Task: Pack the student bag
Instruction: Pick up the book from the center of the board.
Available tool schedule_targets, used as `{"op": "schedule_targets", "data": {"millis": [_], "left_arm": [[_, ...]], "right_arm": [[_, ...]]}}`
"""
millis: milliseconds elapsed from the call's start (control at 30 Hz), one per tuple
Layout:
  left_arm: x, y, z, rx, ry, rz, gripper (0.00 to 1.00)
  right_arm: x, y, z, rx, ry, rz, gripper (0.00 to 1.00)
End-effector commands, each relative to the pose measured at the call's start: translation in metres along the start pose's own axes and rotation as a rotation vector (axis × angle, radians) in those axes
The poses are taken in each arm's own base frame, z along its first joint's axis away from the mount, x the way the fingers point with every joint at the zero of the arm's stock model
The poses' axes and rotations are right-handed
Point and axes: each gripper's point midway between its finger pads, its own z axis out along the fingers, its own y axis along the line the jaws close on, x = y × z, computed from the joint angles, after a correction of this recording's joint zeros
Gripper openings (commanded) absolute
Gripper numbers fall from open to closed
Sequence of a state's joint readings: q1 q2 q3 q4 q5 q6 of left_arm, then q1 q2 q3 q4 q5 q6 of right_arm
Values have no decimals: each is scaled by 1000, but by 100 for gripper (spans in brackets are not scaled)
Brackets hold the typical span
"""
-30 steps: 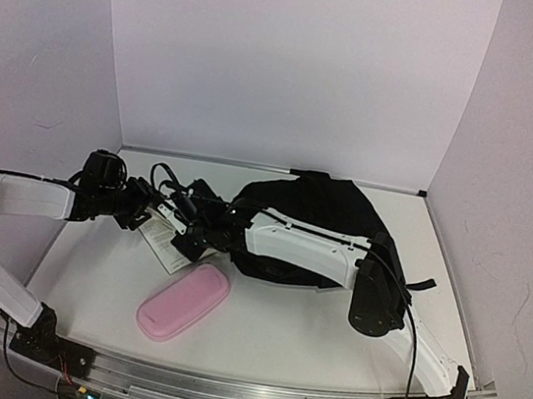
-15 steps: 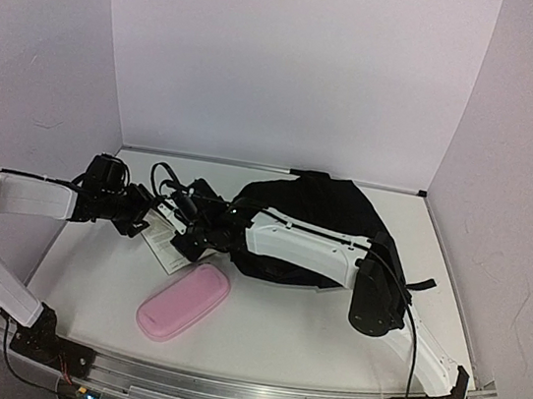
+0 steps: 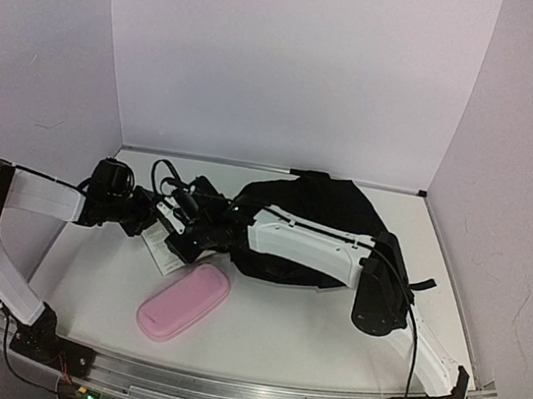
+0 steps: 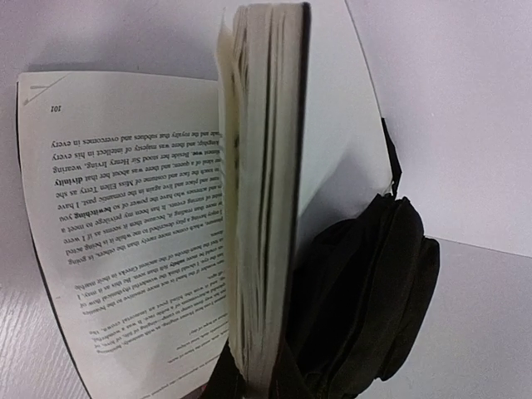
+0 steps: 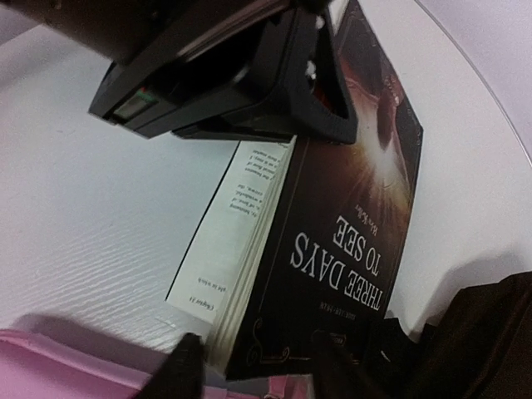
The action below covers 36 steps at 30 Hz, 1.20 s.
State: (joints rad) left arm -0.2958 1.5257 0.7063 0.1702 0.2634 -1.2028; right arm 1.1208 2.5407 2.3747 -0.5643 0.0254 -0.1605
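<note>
The student bag (image 3: 320,207) lies as a black heap at the back middle of the table. Left of it a paperback book (image 3: 162,250) with a dark cover reading "THREE DAYS TO SEE" (image 5: 341,233) stands on edge. My left gripper (image 3: 145,217) is shut on the book's page block (image 4: 262,208), and one loose page fans out to the left. The bag (image 4: 366,291) sits just to the right of the book. My right gripper (image 3: 177,231) reaches across from the right. Its fingers (image 5: 187,366) stand apart, open on either side of the book's near corner.
A pink oblong pencil case (image 3: 185,299) lies on the white table (image 3: 277,335) in front of the book, directly under my right gripper (image 5: 258,370). The right arm's white link (image 3: 300,244) spans the bag's front. Lilac walls close in the back and sides.
My left gripper moved right onto the book and shut on its pages. My right gripper, shut on the book before, has spread its fingers.
</note>
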Motion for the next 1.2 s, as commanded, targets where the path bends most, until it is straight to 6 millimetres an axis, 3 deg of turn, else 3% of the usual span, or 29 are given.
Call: {"op": "schedule_targets", "data": {"millis": [0, 67, 133, 233, 400, 533, 800, 1067, 1167], "left_arm": [[-18, -60, -42, 135, -106, 153, 0], [-19, -77, -59, 163, -125, 223, 0], [-19, -95, -75, 194, -134, 294, 0], [-11, -120, -98, 253, -115, 396, 0], [20, -166, -134, 470, -16, 570, 0], [45, -193, -162, 625, 75, 671, 0], [93, -219, -197, 800, 240, 828, 0], [136, -230, -190, 854, 384, 887, 0], [142, -232, -184, 864, 420, 877, 0]], "right_arm": [[-74, -12, -102, -137, -184, 132, 75], [-85, -21, -129, -199, -214, 199, 89], [-93, -37, -158, -264, -248, 280, 97], [-99, -68, -202, -299, -301, 343, 98], [-75, -106, -237, -309, -308, 407, 98], [-51, -120, -248, -434, -298, 492, 98], [-24, -103, -241, -681, -204, 616, 98], [-23, -90, -237, -778, -187, 652, 98], [-28, -84, -241, -822, -195, 648, 94]]}}
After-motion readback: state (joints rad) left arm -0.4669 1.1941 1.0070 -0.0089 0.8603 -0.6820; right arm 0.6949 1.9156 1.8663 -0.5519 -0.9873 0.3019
